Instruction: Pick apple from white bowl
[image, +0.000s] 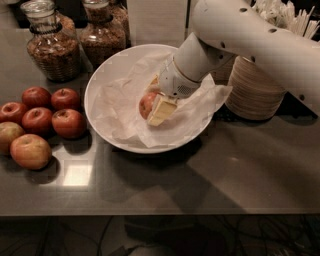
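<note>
The white bowl (96, 80) stands in the middle of the dark counter, lined with crumpled white paper. The small orange-red apple (146, 103) is in it, right of centre. My gripper (152, 102) reaches down into the bowl from the upper right on the white arm. Its cream fingers (161, 110) stand on either side of the apple, the near one against its right side and the far one behind it. The gripper appears shut on the apple, which is just lifted off the paper. The apple's right half is hidden by the near finger.
Several darker red apples (50, 112) and two larger yellow-red apples (30, 150) lie left of the bowl. Two glass jars (52, 47) stand behind. A stack of beige paper bowls (255, 90) stands to the right, under the arm. The counter's front edge runs along the bottom.
</note>
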